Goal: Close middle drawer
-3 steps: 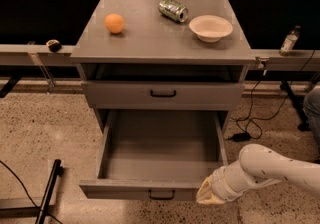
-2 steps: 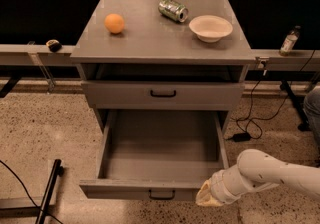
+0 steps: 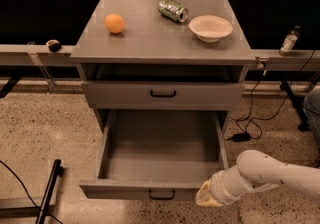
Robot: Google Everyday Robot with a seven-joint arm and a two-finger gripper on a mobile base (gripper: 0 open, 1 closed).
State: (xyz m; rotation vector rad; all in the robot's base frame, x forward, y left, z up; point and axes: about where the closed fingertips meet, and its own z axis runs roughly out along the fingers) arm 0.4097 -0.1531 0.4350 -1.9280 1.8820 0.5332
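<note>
The grey cabinet's middle drawer (image 3: pixel 162 160) is pulled far out, and its plain grey inside is empty. Its flat front (image 3: pixel 130 189) faces the bottom edge of the view and has a small black bar handle (image 3: pixel 162 196). My gripper (image 3: pixel 208 198), on a white arm (image 3: pixel 270 173) that comes in from the lower right, sits at the right end of the drawer front, touching it or very close to it. The first drawer (image 3: pixel 162 94) above is nearly shut.
On the cabinet top (image 3: pixel 150 38) are an orange (image 3: pixel 114 23), a crushed can (image 3: pixel 173 9) and a white bowl (image 3: pixel 210 28). A bottle (image 3: pixel 289 41) stands on the ledge at right. Cables (image 3: pixel 250 125) lie on the speckled floor at right. A black bar (image 3: pixel 49 188) is at lower left.
My gripper has dipped slightly lower at the drawer front. The drawer stays about as far open as before.
</note>
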